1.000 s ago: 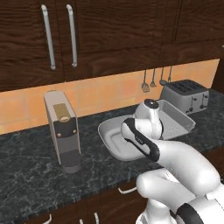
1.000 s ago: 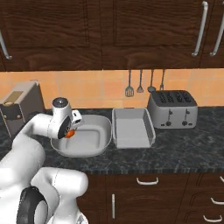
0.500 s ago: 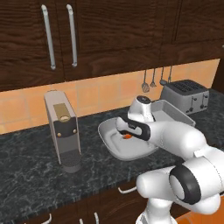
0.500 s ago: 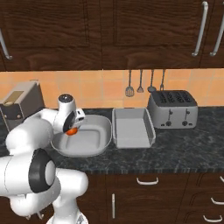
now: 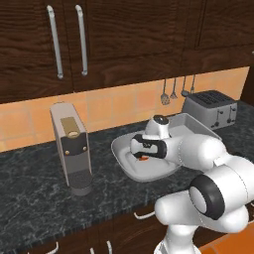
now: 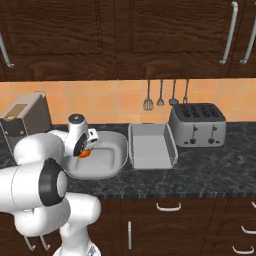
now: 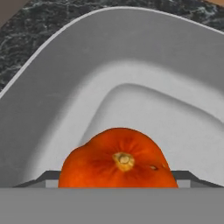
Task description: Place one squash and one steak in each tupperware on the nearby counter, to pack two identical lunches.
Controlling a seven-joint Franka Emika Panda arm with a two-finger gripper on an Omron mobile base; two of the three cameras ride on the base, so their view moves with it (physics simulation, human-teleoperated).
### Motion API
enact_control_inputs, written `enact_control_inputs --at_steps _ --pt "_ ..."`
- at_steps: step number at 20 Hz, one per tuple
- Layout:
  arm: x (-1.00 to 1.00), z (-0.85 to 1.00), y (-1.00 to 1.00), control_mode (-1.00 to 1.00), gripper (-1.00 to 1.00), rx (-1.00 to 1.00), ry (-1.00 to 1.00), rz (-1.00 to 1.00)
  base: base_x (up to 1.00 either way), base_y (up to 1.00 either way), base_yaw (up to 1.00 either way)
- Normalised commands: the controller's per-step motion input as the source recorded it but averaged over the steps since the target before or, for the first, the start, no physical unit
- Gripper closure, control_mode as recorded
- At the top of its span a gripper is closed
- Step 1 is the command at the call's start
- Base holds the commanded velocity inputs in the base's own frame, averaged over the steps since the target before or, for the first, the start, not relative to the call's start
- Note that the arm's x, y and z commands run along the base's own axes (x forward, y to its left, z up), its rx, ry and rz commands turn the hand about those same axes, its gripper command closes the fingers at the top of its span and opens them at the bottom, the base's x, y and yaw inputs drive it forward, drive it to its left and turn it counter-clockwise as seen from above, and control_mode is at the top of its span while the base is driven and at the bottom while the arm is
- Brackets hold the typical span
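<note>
An orange-red squash sits between my fingertips, and my gripper is shut on it. It hangs low inside the wide, round-cornered tupperware, just above its pale grey floor. From the right side the squash shows under the gripper, over the left part of that tupperware. The smaller rectangular tupperware stands right beside it on the dark speckled counter, with nothing in it. The steak is out of view.
A silver toaster stands right of the rectangular tupperware. A coffee machine stands left of the wide one. Utensils hang on the orange tiled wall under dark cabinets. Drawers with silver handles run below the counter edge.
The arm has swung over and the gripper has come down and slightly left with the squash, deeper into the wide tupperware. Its jaws have kept the same width.
</note>
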Motion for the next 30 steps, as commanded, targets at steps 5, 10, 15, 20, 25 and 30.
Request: enact_control_inputs --at_steps 5,10,15,20,25,30 --pt "0.2 -0.14 0.0 -1.0 -1.0 0.0 -0.14 -0.01 0.0 0.0 0.0" --pt "0.19 -0.02 0.0 -1.0 -1.0 0.01 -0.13 0.0 0.0 0.0 0.0" --pt "-0.02 0.15 0.0 -1.0 -1.0 0.01 -0.05 0.0 0.0 0.0 0.0" --pt "-0.6 0.9 -0.02 -1.0 -1.0 0.04 -0.03 -0.03 0.0 0.0 0.0" --pt "-0.71 0.98 -0.1 -1.0 -1.0 0.04 0.06 -0.17 0.0 0.0 0.0" --pt "-0.83 0.3 -0.52 -1.0 -1.0 0.12 0.02 -0.39 0.0 0.0 0.0"
